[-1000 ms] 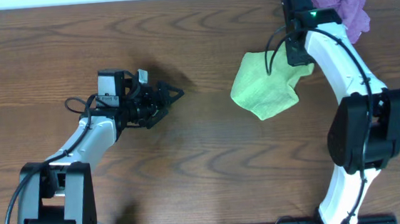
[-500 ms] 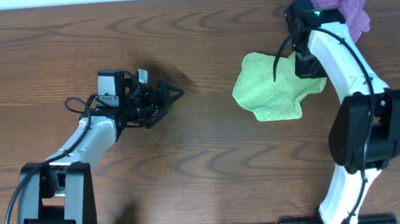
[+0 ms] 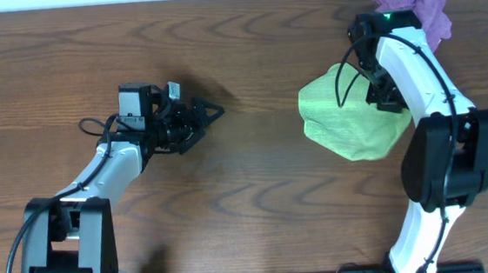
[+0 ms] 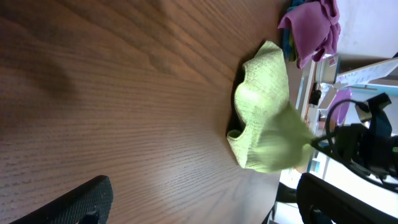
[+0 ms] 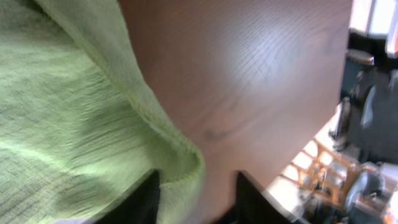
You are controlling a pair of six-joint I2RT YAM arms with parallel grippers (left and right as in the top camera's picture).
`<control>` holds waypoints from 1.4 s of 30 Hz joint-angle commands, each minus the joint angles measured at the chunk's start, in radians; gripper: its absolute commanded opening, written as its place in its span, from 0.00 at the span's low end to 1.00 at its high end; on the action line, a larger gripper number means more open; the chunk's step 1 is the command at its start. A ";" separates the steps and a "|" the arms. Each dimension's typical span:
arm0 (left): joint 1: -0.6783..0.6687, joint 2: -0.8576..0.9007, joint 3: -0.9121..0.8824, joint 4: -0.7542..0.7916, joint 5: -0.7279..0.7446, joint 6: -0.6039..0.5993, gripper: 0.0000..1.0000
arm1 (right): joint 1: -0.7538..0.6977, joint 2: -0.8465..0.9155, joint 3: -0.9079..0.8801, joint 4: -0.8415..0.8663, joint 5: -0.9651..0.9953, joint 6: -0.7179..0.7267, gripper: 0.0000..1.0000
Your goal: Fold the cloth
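Item: green cloth (image 3: 348, 124), right of table (image 3: 249, 206) centre, edge being released by my right gripper (image 3: 386, 92); since a second ago dragged nearer me, mostly spread out, not yet folded. Left gripper (image 3: 201, 118): spread, idle, well apart

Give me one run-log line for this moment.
right hand: letting go of green cloth, edge lifted | left hand: open, holding nothing | fold: not done

Light green cloth (image 3: 347, 120), spread out with slight wrinkles, one edge raised.
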 commanded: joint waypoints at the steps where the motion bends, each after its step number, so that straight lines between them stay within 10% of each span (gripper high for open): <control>1: 0.006 0.008 0.019 0.005 0.014 0.025 0.96 | -0.002 -0.023 0.011 0.047 -0.050 -0.063 0.51; 20: 0.009 0.008 0.021 0.066 0.049 0.025 0.96 | 0.097 -0.042 0.013 0.350 -0.630 -0.386 0.69; 42: 0.252 0.008 0.021 0.086 0.277 0.048 0.96 | 0.229 0.052 -0.015 0.240 -0.575 -0.411 0.71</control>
